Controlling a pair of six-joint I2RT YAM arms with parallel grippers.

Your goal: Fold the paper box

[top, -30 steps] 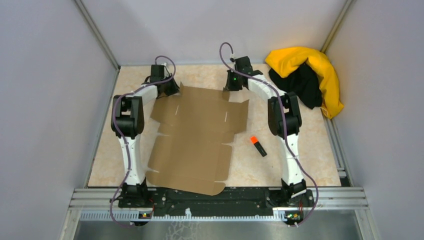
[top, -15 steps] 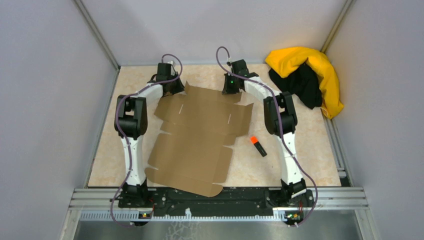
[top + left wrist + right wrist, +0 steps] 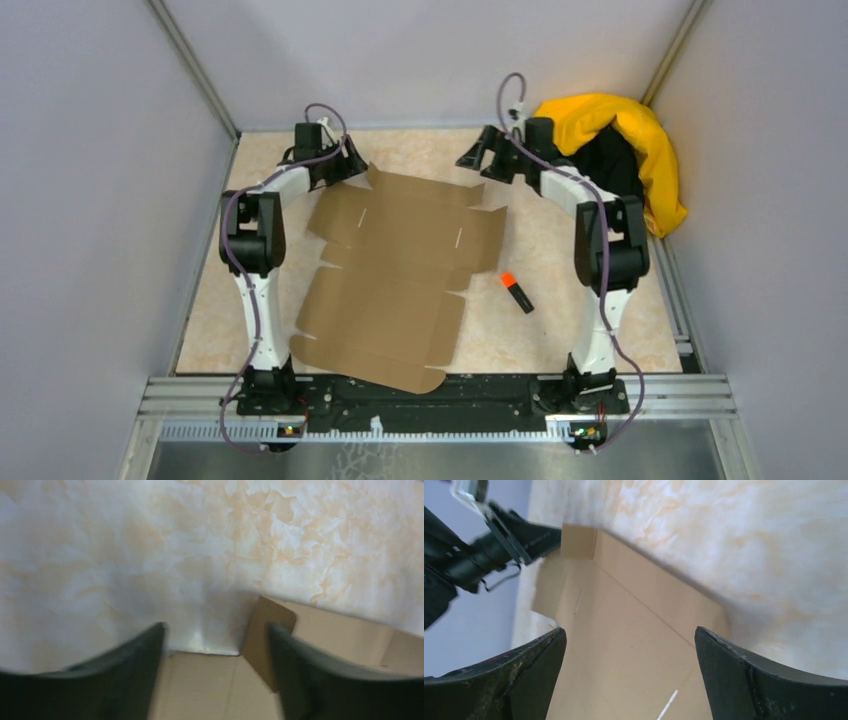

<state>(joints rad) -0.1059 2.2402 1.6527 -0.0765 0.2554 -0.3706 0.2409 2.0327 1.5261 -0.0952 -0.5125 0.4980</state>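
Note:
The paper box [image 3: 400,270] is a flat brown die-cut sheet with flaps and slits, lying in the middle of the table. My left gripper [image 3: 352,166] is open at the sheet's far left corner. In the left wrist view its fingers [image 3: 132,670] straddle the cardboard edge [image 3: 210,690], with a small flap [image 3: 267,627] standing up beside the right finger. My right gripper [image 3: 472,159] is open, just past the far right corner and holding nothing. The right wrist view looks down across the sheet [image 3: 624,630] between wide-apart fingers [image 3: 751,680], and the left gripper [image 3: 509,535] shows at the far end.
An orange-and-black marker [image 3: 515,292] lies on the table right of the sheet. A yellow-and-black cloth heap [image 3: 612,150] fills the far right corner, close behind the right arm. Grey walls enclose the table on three sides, and a metal rail [image 3: 430,395] runs along the front.
Both grippers have opened and let go of the sheet's far edge. The right arm has swung right and back towards the cloth heap. The far flap now lies flatter.

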